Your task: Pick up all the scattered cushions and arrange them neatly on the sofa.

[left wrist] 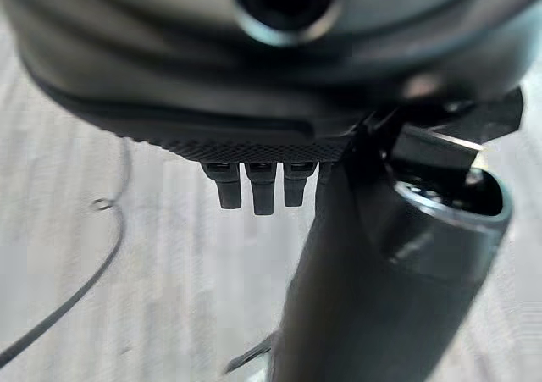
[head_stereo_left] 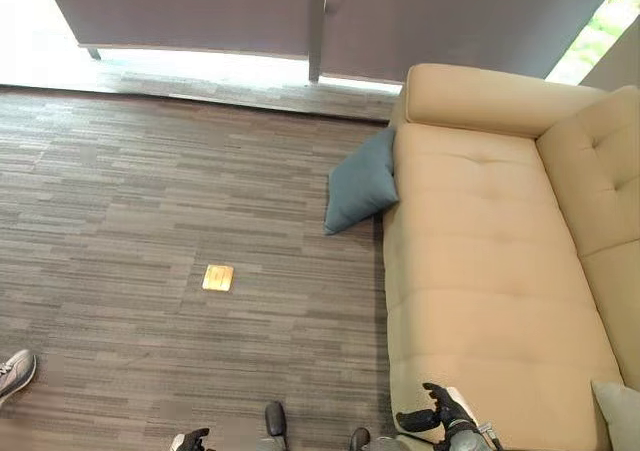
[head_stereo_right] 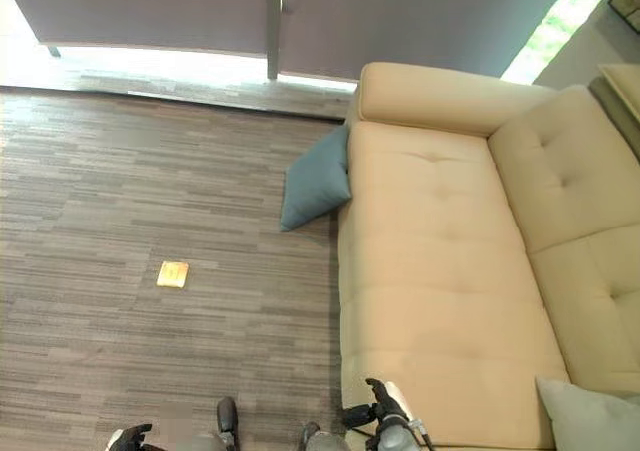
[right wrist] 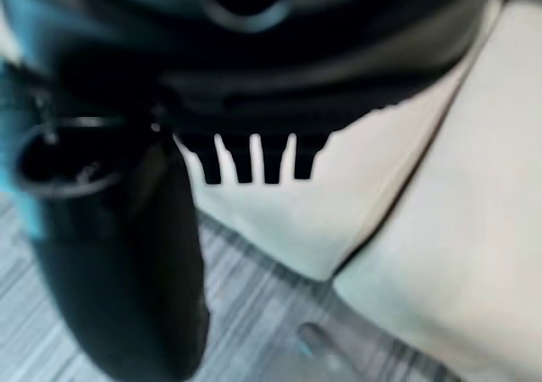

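1. Cushions are the business here, and two show. A blue-grey cushion (head_stereo_left: 362,181) stands on the carpeted floor (head_stereo_left: 150,201), leaning against the sofa's outer side near the far armrest, touching the seat edge. A pale grey cushion (head_stereo_right: 590,416) lies already on the sofa (head_stereo_left: 480,261), at the near corner of the seat by the backrest.

2. Progress, as I judge it: one cushion is placed, though it may want straightening, and at least the blue-grey one is left to lift and set on the seat. Most of the seat is bare.

3. The right hand (head_stereo_left: 440,411) hovers over the near front edge of the seat, fingers spread and relaxed, holding nothing; the right wrist view agrees, with straight fingers (right wrist: 241,162) above the sofa's edge and carpet.

4. The left hand (head_stereo_left: 190,439) hangs low over the floor at the near edge of the head views, fingers loose and empty; its wrist view shows the fingers (left wrist: 258,191) straight above bare carpet.

5. A small yellow square tag (head_stereo_left: 218,277) lies flat on the floor, well apart from the sofa, and a person's shoe (head_stereo_left: 14,371) shows at the left edge.

6. Next would likely be walking along the sofa's front toward the leaning cushion, which is well out of either hand's reach.
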